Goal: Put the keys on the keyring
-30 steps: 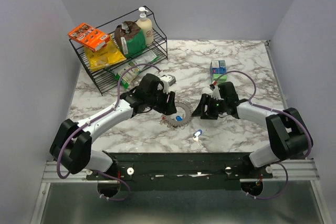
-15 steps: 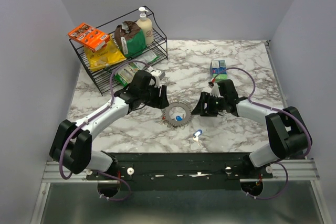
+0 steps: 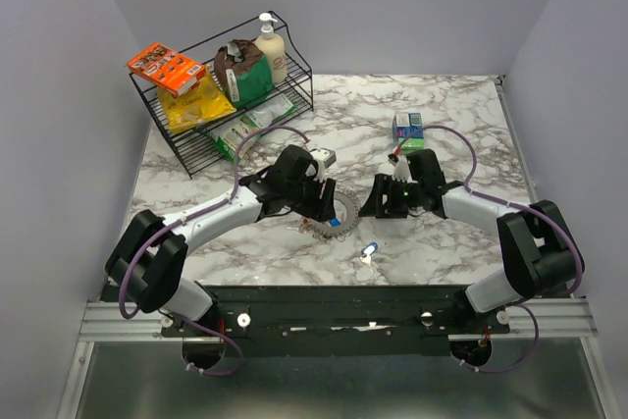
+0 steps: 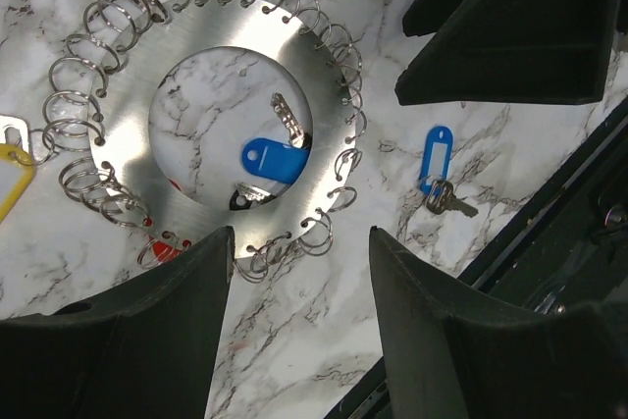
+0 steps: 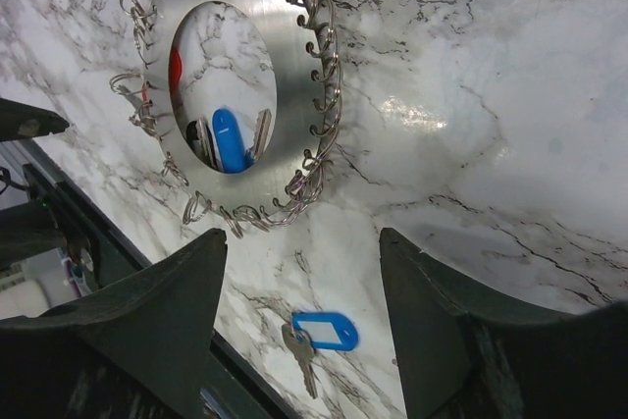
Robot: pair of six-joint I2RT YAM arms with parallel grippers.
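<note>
Top external view, starting nearest the arm bases: one blue-tagged key (image 3: 369, 251) lies loose on the marbled tabletop (image 3: 432, 257), low and right of centre. It is apart from everything else, so it looks not yet threaded.

Just beyond it, mid-frame, the keyring (image 3: 332, 211) lies flat, a steel disc edged with small wire loops. In the left wrist view a second blue key (image 4: 275, 159) sits inside the central hole. A red key (image 4: 162, 250) peeks from under the lower rim, and a yellow tag (image 4: 12, 169) pokes in at the left edge. Whether any of them is actually hooked on a loop I can't tell.

The left pincer (image 3: 319, 205) hangs over the ring's rim, jaws wide and empty, probably lined up to pin or lift the disc. The right pincer (image 3: 381, 205), equally wide and empty, sits just right of the ring, likely placed to fetch the loose key.

Farther back stand a small carton (image 3: 408, 128) and, upper left, a wire rack (image 3: 162, 130) of groceries.
</note>
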